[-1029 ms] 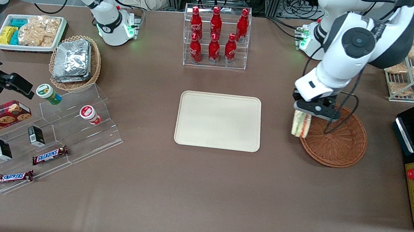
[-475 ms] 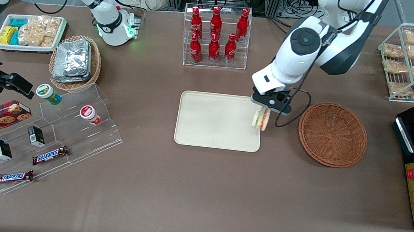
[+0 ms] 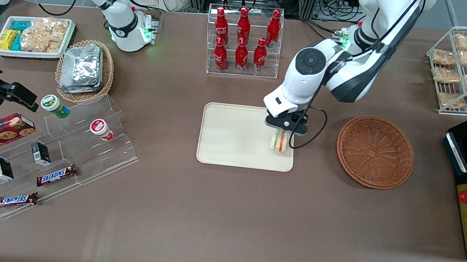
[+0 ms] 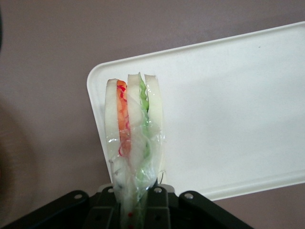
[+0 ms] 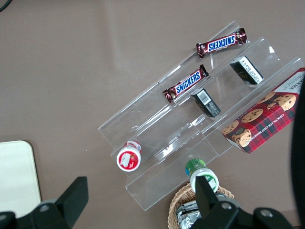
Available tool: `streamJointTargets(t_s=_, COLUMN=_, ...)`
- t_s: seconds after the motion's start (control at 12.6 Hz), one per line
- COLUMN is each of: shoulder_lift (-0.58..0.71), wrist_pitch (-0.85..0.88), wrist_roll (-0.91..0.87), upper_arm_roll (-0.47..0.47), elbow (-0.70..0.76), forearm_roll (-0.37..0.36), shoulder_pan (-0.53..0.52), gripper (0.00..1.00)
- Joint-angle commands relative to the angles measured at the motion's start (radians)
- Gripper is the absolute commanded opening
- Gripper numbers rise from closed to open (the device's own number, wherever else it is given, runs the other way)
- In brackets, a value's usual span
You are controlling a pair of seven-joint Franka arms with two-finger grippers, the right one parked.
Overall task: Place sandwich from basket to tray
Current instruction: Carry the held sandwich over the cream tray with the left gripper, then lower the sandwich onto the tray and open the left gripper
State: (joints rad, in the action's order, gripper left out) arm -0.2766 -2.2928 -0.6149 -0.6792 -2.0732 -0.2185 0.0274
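Right now your gripper (image 3: 282,132) hangs over the tray (image 3: 233,135), above the corner that lies toward the basket (image 3: 375,152) and nearer the front camera; its fingers are closed on the sandwich (image 3: 279,142), pinching the narrow end of the wedge so the wide end points down at the tray; from the front you cannot tell whether the sandwich touches the tray or hangs just above it. From the wrist you see the sandwich (image 4: 133,143) edge-on, three pale bread slices with orange and red filling between one pair and green between the other, all in clear wrap; the black gripper (image 4: 136,210) grips it at the base, and the tray (image 4: 228,109) lies beneath with its rounded corner just beside the wedge; brown bench (image 4: 47,57) shows past the tray's rim.

Your basket sits on the bench (image 3: 224,217) well apart from the tray, toward the working arm's end, with nothing in it; a clear rack of red bottles (image 3: 243,36) stands farther from the front camera than the tray; toward the parked arm's end you have a tan basket of foil packets (image 3: 83,69), a white bin of snacks (image 3: 35,36), and a clear stepped stand (image 3: 84,145) with two Snickers bars (image 3: 56,175) on it.
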Motion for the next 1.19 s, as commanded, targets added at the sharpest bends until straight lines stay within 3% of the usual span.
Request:
streamJointTargets(t_s=0.0, shoulder_lift=-0.088, wrist_pitch=-0.017, wrist_roll=-0.071, upper_arm_roll=0.003, elbow=0.036, forearm_roll=-0.068, shoulder_pan=0.028, gripper=0.0)
streamJointTargets(t_s=0.47, shoulder_lift=-0.2, wrist_pitch=-0.04, wrist_roll=-0.203, upper_arm_roll=0.006, elbow=0.038, forearm_roll=-0.222, shoulder_pan=0.057, gripper=0.0)
streamJointTargets(t_s=0.71, shoulder_lift=-0.226, wrist_pitch=-0.045, wrist_roll=-0.22, upper_arm_roll=0.009, elbow=0.036, forearm_roll=-0.239, shoulder_pan=0.069, gripper=0.02)
streamJointTargets(t_s=1.11, shoulder_lift=-0.248, wrist_pitch=-0.047, wrist_roll=-0.259, upper_arm_roll=0.009, elbow=0.036, forearm_roll=-0.26, shoulder_pan=0.072, gripper=0.17)
